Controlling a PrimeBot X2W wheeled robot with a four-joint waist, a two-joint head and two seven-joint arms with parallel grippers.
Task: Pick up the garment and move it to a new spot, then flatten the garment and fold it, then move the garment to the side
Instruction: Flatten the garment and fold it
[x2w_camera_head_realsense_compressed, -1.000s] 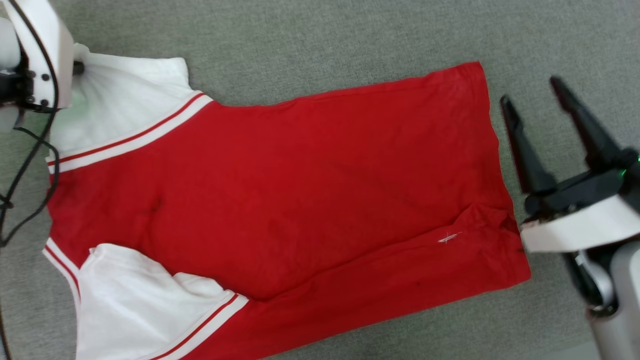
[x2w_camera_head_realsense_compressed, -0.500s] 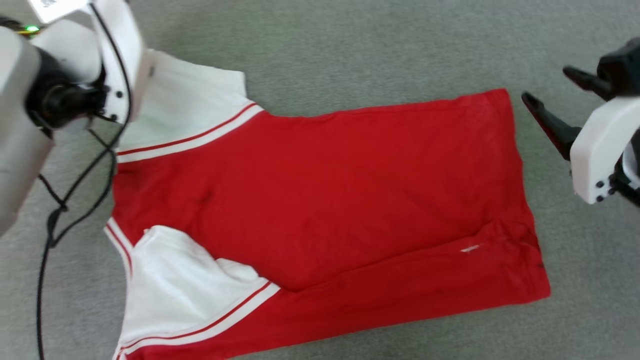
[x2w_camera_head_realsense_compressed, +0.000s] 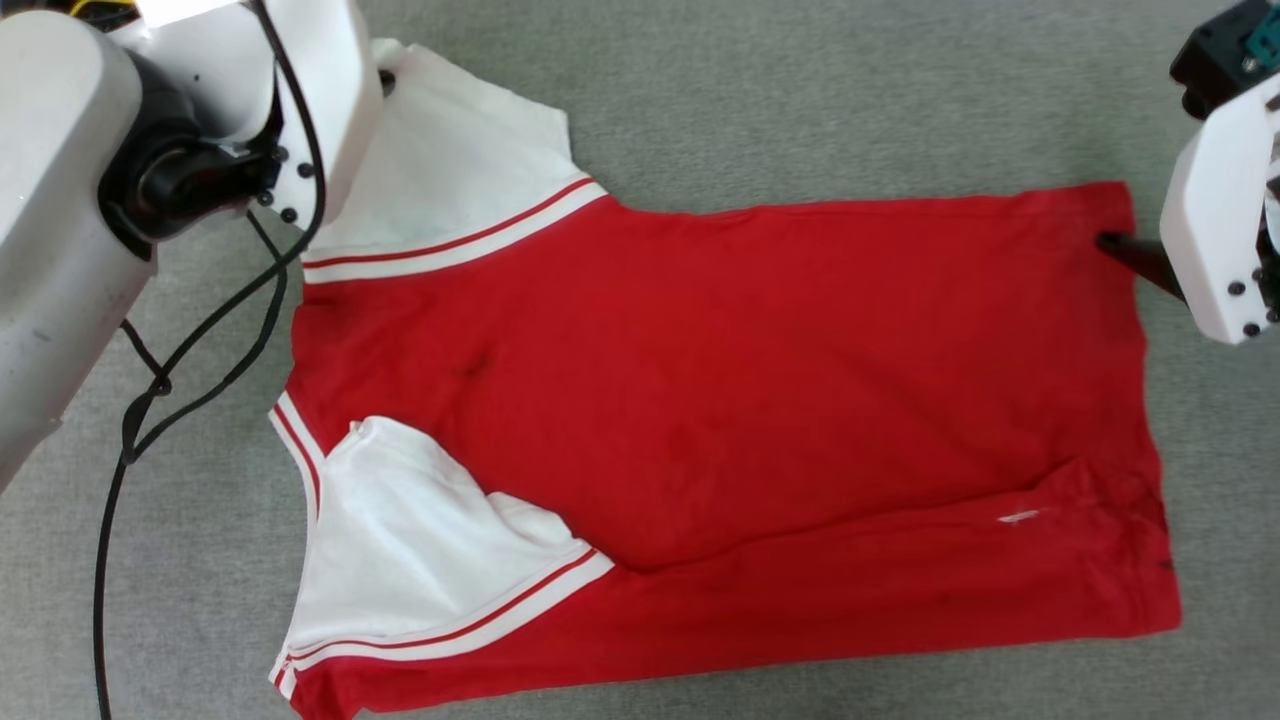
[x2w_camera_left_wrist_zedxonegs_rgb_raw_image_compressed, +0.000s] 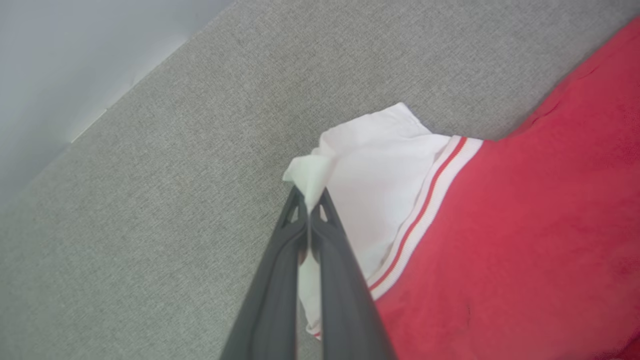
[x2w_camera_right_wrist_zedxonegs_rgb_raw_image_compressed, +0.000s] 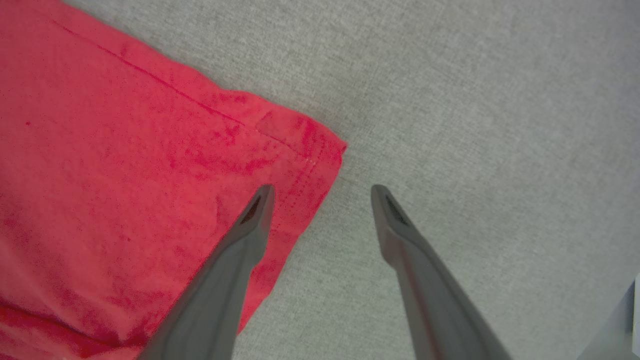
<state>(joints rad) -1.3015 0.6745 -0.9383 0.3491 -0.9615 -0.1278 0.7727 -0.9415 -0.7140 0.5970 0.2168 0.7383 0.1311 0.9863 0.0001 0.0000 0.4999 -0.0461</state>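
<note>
Handling the garment (x2w_camera_head_realsense_compressed: 760, 380): we judge it light, limp and not fragile. It will sag and crease from any single pinch, so we would take it at two far-apart corners.
Where it lies: spread nearly flat on the desk (x2w_camera_head_realsense_compressed: 800, 100), collar end to our left and hem to our right, with a long fold along the near side.
Left end effector (x2w_camera_left_wrist_zedxonegs_rgb_raw_image_compressed: 310, 200): closed tight on the tip of the far white sleeve (x2w_camera_head_realsense_compressed: 460, 170), a small peak of cloth bunched in its grip.
Right end effector (x2w_camera_right_wrist_zedxonegs_rgb_raw_image_compressed: 322, 192): spread wide and holding nothing, one finger over the far hem corner (x2w_camera_right_wrist_zedxonegs_rgb_raw_image_compressed: 320, 145), the other over bare desk (a sound place to pinch, we think).
Fabric: matte red knit, white sleeves, ribbed red-and-white trim (x2w_camera_head_realsense_compressed: 450, 255) at the seams.
Desk surface: grey woven cloth, probably rough enough to drag on the shirt.
</note>
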